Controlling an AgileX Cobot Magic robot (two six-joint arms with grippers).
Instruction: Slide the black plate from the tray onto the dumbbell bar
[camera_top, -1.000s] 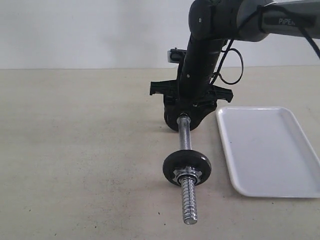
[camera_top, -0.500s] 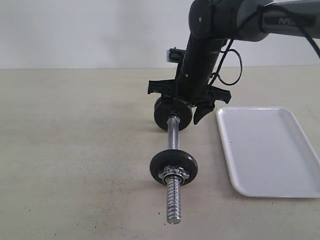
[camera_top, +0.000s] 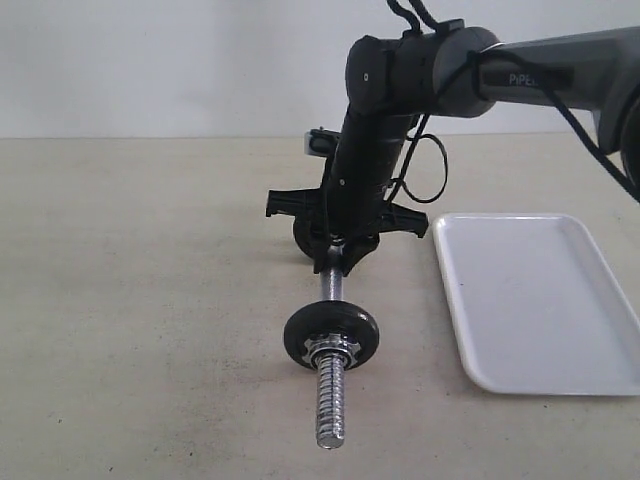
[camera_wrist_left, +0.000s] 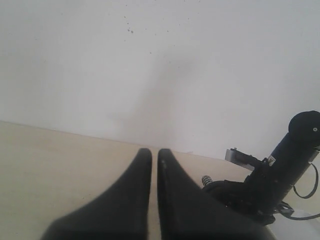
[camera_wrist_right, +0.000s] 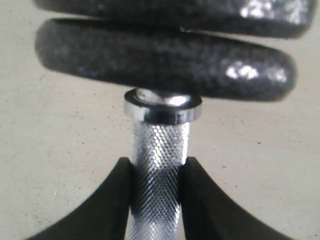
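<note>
The dumbbell bar (camera_top: 331, 288) lies on the table, pointing toward the exterior camera. Near its front end sits a black disc (camera_top: 331, 335) with a chrome star nut, and the thread sticks out past it. The black plate (camera_top: 303, 240) sits on the bar's far end, half hidden behind my right gripper (camera_top: 338, 262). That gripper (camera_wrist_right: 156, 170) is shut on the knurled shaft (camera_wrist_right: 159, 150), just short of a chrome collar ring and two black disc rims (camera_wrist_right: 165, 65). The white tray (camera_top: 540, 300) holds nothing. My left gripper (camera_wrist_left: 150, 155) is shut and holds nothing.
The tray lies right of the bar, close to the right arm (camera_top: 420, 70). In the left wrist view the right arm (camera_wrist_left: 290, 165) stands off to one side, with the bar's threaded tip (camera_wrist_left: 206, 180) beside it. A pale wall rises behind the table.
The right gripper has left the black plate on the bar's far end and closed on the shaft. Arm and bar have both shifted left.
</note>
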